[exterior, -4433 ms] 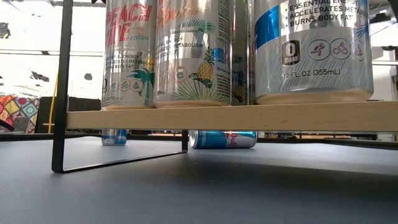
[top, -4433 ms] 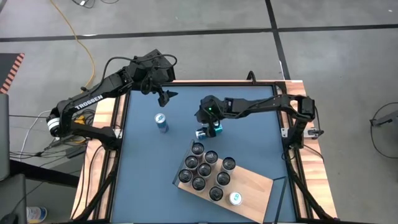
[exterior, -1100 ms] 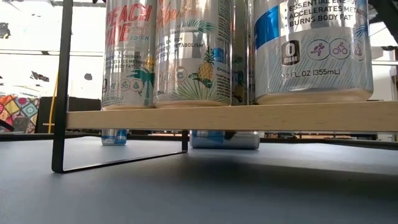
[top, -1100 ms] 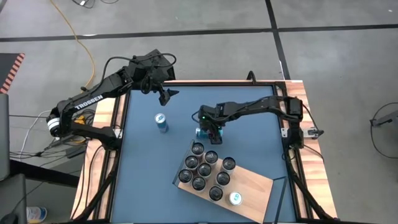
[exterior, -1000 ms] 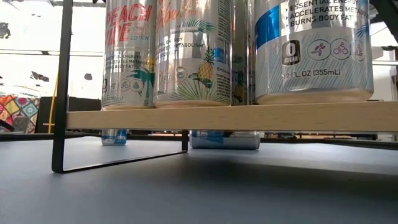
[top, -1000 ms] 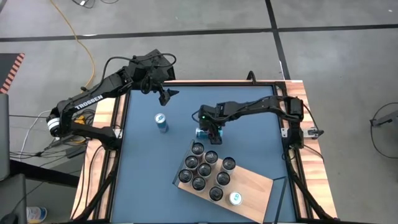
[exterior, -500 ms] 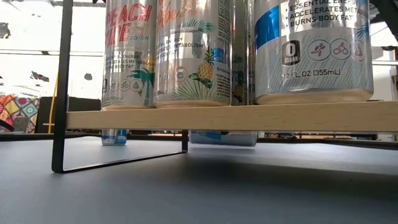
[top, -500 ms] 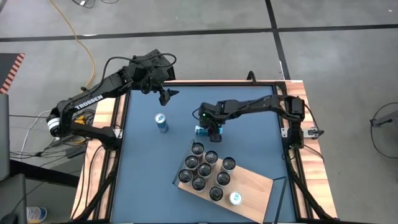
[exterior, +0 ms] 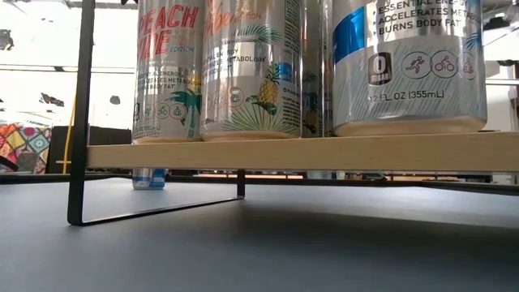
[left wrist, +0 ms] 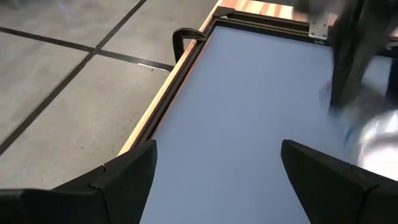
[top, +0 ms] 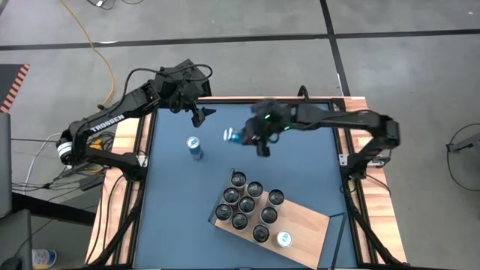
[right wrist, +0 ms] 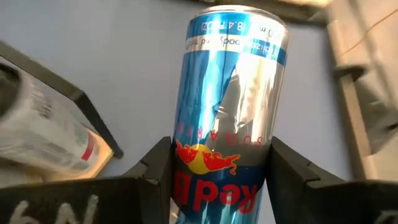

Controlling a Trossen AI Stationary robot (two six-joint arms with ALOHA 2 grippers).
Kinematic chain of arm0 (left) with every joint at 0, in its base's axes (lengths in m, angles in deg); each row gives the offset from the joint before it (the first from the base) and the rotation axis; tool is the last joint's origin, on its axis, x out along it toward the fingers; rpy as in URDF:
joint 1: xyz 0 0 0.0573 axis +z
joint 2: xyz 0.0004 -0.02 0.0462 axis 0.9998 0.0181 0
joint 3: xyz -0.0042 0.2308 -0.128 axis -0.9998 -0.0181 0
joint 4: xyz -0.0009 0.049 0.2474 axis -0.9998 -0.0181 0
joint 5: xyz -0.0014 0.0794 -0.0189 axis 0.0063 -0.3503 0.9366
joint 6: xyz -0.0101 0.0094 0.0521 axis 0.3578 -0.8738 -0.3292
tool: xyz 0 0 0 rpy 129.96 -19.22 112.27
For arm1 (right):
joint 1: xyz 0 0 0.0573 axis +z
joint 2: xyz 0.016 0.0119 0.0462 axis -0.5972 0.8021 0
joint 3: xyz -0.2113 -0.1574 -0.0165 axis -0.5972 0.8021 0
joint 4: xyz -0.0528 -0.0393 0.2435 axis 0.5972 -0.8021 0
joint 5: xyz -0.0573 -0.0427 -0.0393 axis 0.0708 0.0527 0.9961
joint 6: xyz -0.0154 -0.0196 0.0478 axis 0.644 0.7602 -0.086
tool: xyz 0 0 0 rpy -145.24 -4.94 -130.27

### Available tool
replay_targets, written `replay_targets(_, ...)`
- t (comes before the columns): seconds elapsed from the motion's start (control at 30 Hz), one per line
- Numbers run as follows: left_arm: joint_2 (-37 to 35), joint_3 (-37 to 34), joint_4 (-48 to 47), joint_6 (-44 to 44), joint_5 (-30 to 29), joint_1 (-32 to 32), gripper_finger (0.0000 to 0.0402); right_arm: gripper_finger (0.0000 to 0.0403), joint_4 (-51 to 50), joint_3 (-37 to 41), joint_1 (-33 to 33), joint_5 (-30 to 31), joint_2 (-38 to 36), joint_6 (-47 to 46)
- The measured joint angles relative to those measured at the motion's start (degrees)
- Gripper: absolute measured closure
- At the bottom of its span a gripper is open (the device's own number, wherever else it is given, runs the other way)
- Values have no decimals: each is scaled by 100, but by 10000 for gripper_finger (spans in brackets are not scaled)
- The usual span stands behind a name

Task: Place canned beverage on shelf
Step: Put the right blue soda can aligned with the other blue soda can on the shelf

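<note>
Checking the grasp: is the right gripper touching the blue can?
Touching. In the right wrist view both fingers press the blue can's sides.

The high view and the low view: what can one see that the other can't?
Only the high view shows both arms, the right fingers shut on the blue can lifted above the table, and the left fingers open. Only the low view shows the can labels and the shelf's dark leg. Both show the shelf and the standing blue can.

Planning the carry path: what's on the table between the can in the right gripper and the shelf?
Nothing: the high view shows only bare blue table between the held can and the shelf.
</note>
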Motion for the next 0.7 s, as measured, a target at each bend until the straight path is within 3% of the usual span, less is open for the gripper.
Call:
replay_targets(0.33,0,0,52,-16,-6,2,72,219,-81,0,-111,-407,-2038,-470)
replay_targets(0.57,0,0,264,-16,61,2,72,216,-1043,-2,349,-453,-2865,-900)
replay_targets(0.63,0,0,365,28,200,2,72,213,-1445,-2,515,-223,-2934,-1046)
replay_targets(0.7,0,0,448,62,403,1,72,213,-2149,-2,634,528,-2934,-1329)
